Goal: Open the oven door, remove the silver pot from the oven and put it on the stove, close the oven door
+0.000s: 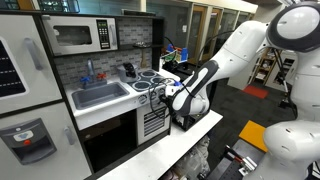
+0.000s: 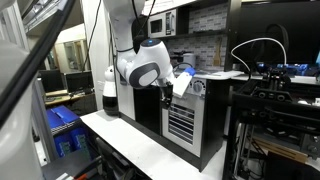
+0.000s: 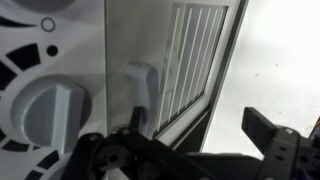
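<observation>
Toy kitchen (image 1: 108, 112): gripper (image 3: 185, 140) at oven door (image 3: 195, 60), fingers (image 3: 268, 135) spread, handle (image 3: 141, 85) just ahead of one finger.

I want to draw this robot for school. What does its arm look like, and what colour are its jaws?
The arm is smooth white, made of fat rounded sections, with a round grey cap on one joint. The gripper at its end is black, with dark, angular jaws. No writing shows on it.

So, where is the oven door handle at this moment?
In the wrist view the oven door handle sits near the centre, between the white knob on its left and the slatted door panel on its right.
</observation>
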Action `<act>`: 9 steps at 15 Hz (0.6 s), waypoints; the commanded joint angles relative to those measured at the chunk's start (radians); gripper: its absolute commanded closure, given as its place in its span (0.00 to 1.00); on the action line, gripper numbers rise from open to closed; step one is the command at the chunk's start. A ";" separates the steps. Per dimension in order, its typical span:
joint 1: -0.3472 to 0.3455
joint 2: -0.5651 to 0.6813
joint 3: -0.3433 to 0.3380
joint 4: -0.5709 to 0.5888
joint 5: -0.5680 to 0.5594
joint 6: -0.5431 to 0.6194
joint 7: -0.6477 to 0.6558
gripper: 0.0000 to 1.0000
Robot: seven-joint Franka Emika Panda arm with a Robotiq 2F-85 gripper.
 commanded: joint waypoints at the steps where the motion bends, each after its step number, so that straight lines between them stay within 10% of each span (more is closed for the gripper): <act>1: 0.000 -0.028 0.012 -0.001 0.047 0.000 -0.101 0.00; 9: -0.002 0.069 0.038 -0.065 0.116 -0.081 -0.166 0.00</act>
